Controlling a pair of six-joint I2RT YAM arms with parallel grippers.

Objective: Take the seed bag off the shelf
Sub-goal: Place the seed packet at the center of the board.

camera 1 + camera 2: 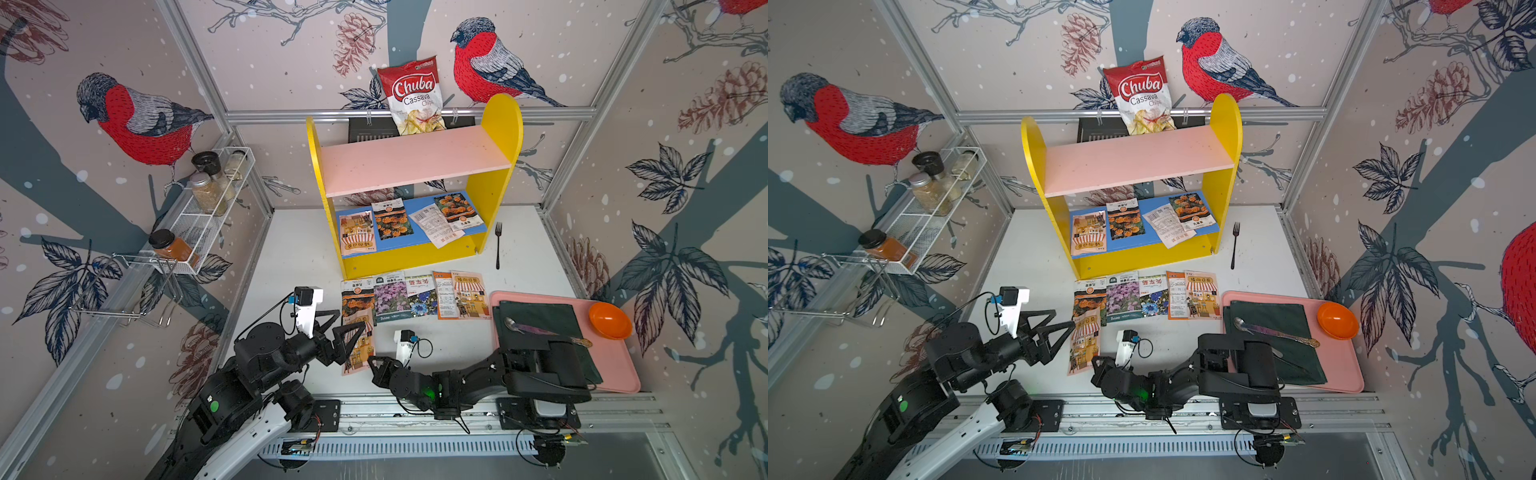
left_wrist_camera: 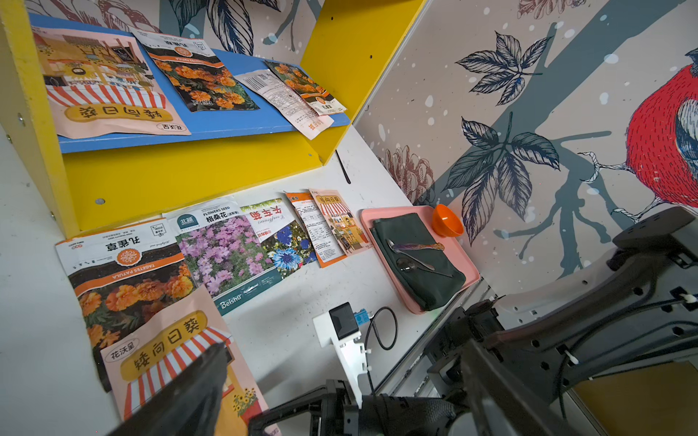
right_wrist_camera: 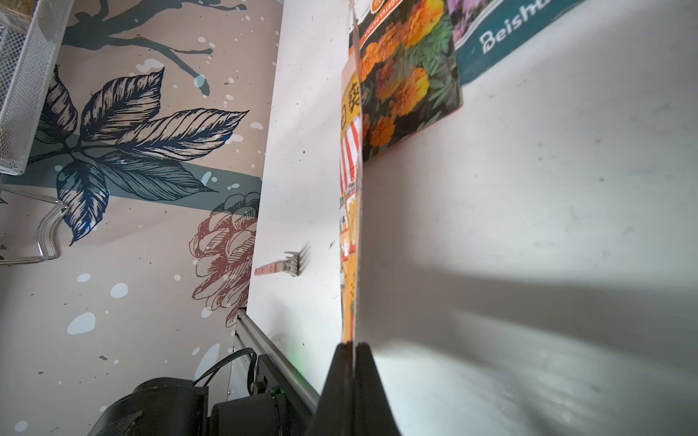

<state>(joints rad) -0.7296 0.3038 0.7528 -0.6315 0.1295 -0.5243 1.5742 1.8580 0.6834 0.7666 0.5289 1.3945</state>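
Observation:
The shelf (image 1: 500, 124) has yellow side panels, a pink upper board and a blue lower board (image 1: 415, 237). Several seed bags lie on the blue board (image 2: 241, 124). My right gripper (image 3: 353, 345) is shut on the near corner of a pink seed bag (image 1: 358, 351) printed with a striped awning. That bag is off the shelf, low over the front of the table, and shows edge-on in the right wrist view (image 3: 349, 226). Its far end overlaps a marigold bag (image 2: 124, 279). My left gripper (image 1: 352, 318) is open beside the held bag's far end, one finger (image 2: 189, 392) over it.
A row of seed bags (image 1: 415, 297) lies on the table before the shelf. A pink tray (image 1: 615, 374) at right holds a green cloth, a spoon and an orange bowl (image 1: 610, 320). A black fork (image 1: 498, 245) lies beside the shelf. A chips bag (image 1: 413, 97) is at the back wall, behind the shelf. A wire spice rack (image 1: 208, 216) hangs left.

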